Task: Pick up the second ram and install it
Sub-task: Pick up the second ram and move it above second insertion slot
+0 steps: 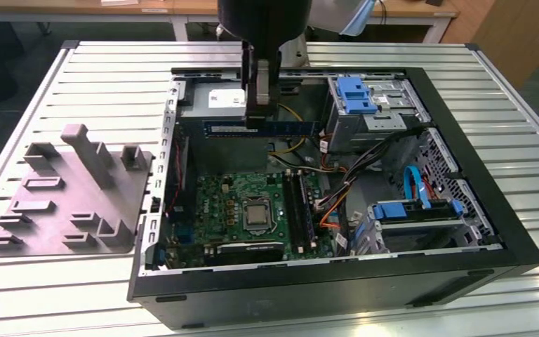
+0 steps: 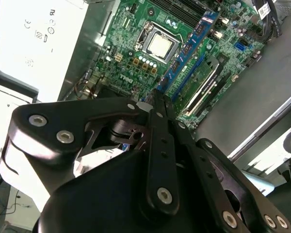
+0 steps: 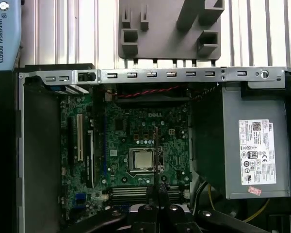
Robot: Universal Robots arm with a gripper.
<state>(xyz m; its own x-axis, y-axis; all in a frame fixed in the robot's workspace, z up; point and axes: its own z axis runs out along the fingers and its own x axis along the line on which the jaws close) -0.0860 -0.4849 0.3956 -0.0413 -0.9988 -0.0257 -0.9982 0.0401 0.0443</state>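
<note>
One stick is in play: the second ram [image 1: 293,128] is pinched flat between the narrowly set fingers of my gripper [image 1: 258,121]. It hangs level in the air over the open computer case [image 1: 494,232], just past the grey power supply [image 1: 215,98] and above the motherboard [image 1: 218,203]. The fingers cover part of the stick, and the arm above them is cut off by the frame edge. In the first wrist view the stick [image 3: 156,155] shows edge-on, a thin dark line crossing beside the processor socket [image 3: 141,159]. In the second wrist view its blue face [image 2: 194,43] runs out from the gripper [image 2: 157,99], whose black linkages hide the held end. I cannot make out which of the memory slots [image 1: 297,200] are filled. A grey tray [image 1: 64,203] lies on the worktop [image 1: 110,63] beside the case, toward the edge at the exterior view's left
</note>
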